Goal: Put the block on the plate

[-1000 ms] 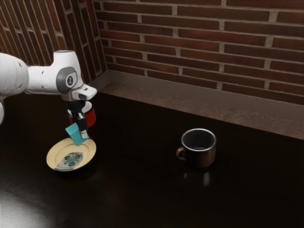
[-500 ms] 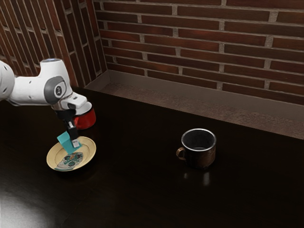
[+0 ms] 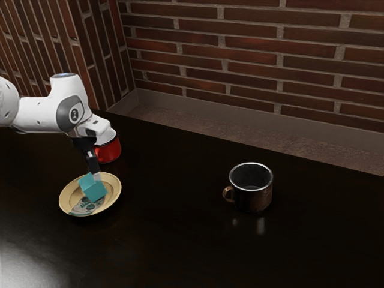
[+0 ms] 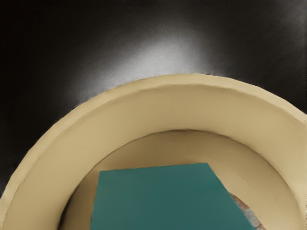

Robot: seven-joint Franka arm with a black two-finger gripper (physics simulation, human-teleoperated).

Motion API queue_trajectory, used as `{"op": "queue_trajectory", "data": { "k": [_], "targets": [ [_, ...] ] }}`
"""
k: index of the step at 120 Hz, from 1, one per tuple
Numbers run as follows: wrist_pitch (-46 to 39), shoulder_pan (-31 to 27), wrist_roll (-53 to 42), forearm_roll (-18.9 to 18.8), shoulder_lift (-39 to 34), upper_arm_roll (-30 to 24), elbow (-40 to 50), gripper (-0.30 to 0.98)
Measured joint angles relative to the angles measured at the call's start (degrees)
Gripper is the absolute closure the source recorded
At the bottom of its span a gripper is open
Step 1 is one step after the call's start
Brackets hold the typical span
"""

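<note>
The gripper (image 3: 96, 174) is low over the plate, its fingers open and its tips right by the block's upper side. The teal block (image 3: 93, 189) is inside the cream plate (image 3: 68, 198), below the fingertips and looking slightly tilted; its underside is hidden. In the wrist view the block (image 4: 160, 199) lies within the curved rim of the plate (image 4: 177, 103), covering part of the plate's middle.
A red mug (image 3: 110, 150) stands just behind the plate, partly hidden by the hand. A dark metal mug (image 3: 253, 198) with a brown handle is toward the exterior view's right. A brick wall rises beyond the dark table (image 3: 174, 240).
Over the last second my hand moved toward the exterior view's left and down with the block. Since half a second ago the block has left the fingers, dropped lower into the plate and turned.
</note>
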State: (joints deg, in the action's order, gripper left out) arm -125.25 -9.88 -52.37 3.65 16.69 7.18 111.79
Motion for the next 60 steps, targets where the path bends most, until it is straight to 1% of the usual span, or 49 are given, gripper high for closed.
{"op": "queue_trajectory", "data": {
  "k": [19, 37, 49, 60],
  "targets": [
    [3.6, 2.7, 0.2, -0.4, -3.0, -0.1, -4.8, 0.03],
    [8.3, 9.1, 1.0, -0.5, -7.5, 1.1, -5.8, 0.02],
    [12.2, 10.3, 1.9, -0.6, -8.3, -2.4, -9.3, 0.01],
    [18.2, 10.8, 3.4, -1.6, -8.8, -6.8, -16.0, 0.01]
  ]
}}
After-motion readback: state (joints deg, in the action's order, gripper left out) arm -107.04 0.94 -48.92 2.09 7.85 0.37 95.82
